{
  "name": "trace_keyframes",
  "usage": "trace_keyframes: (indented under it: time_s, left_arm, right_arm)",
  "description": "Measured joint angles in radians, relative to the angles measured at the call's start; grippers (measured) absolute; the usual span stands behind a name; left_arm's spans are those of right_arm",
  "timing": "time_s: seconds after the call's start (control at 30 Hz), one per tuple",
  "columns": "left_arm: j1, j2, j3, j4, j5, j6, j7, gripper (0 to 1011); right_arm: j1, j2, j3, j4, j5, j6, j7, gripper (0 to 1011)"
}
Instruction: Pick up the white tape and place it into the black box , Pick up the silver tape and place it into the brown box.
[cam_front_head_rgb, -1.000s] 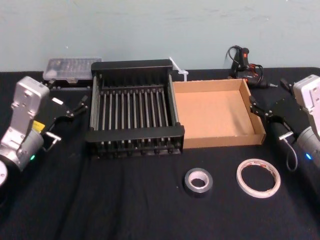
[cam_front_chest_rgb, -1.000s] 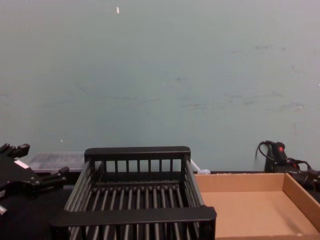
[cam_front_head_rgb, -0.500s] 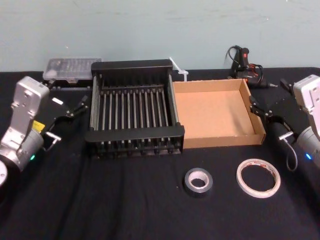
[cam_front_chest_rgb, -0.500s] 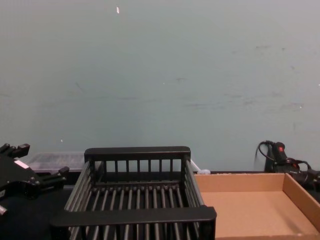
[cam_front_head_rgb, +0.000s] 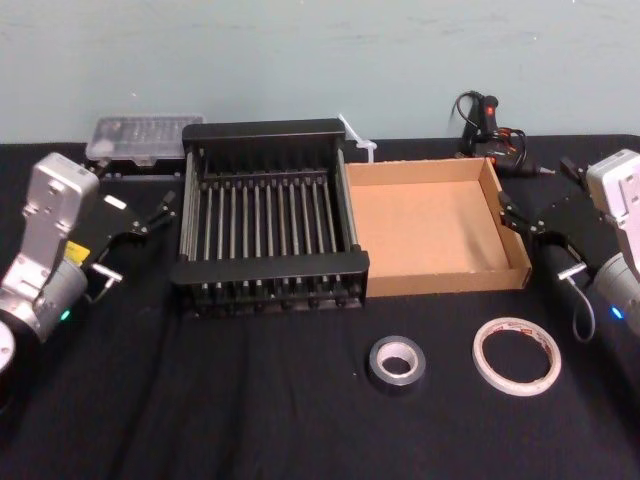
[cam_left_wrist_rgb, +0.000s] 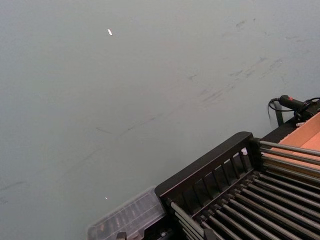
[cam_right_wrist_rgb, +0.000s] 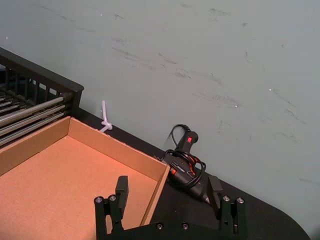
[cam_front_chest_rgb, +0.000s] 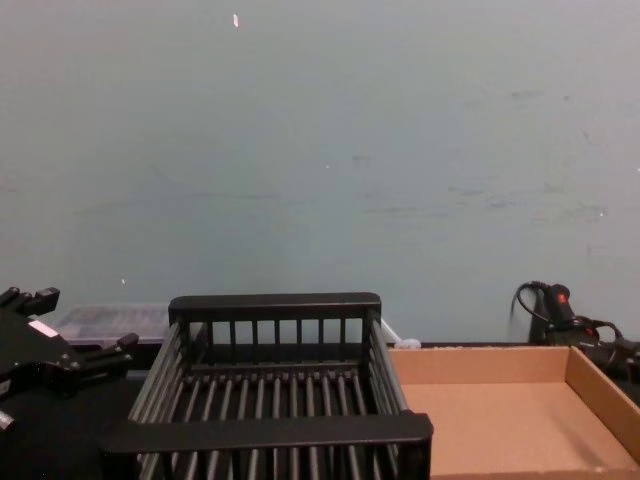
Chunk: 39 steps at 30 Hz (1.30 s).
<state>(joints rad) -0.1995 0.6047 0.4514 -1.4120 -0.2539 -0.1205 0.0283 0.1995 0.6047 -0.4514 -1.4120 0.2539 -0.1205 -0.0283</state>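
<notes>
Nothing of the job is done yet, as far as I can judge. The white tape lies flat on the counter in front of the brown box, and the silver tape lies just to its left, near the front rim of the black box. Both boxes hold nothing. My left claw hangs beside the black box's left wall, fingers spread and gripping nothing. My right claw hovers at the brown box's right wall, likewise spread wide and unloaded. Both picks and both placements are left to do.
</notes>
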Motion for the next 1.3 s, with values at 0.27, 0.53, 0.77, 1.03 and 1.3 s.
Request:
trace_keyframes:
  time_s: [0.27,0.53,0.77,1.03,1.3]
  left_arm:
    - [0.0,0.0,0.0,0.0,0.0,0.0,0.0,1001]
    - [0.0,0.0,0.0,0.0,0.0,0.0,0.0,1001]
    - [0.0,0.0,0.0,0.0,0.0,0.0,0.0,1001]
    - [0.0,0.0,0.0,0.0,0.0,0.0,0.0,1001]
    - [0.0,0.0,0.0,0.0,0.0,0.0,0.0,1001]
  right_arm:
    - [0.0,0.0,0.0,0.0,0.0,0.0,0.0,1002]
    - [-0.04,0.021,0.043,-0.064,0.028,0.034,0.035,1002]
    - [-0.116,0.072,0.113,-0.175,0.082,0.083,0.056,1002]
    - [-0.241,0.142,0.206,-0.306,0.143,0.131,0.077,1002]
    - [-0.351,0.192,0.266,-0.388,0.213,0.221,0.122,1002]
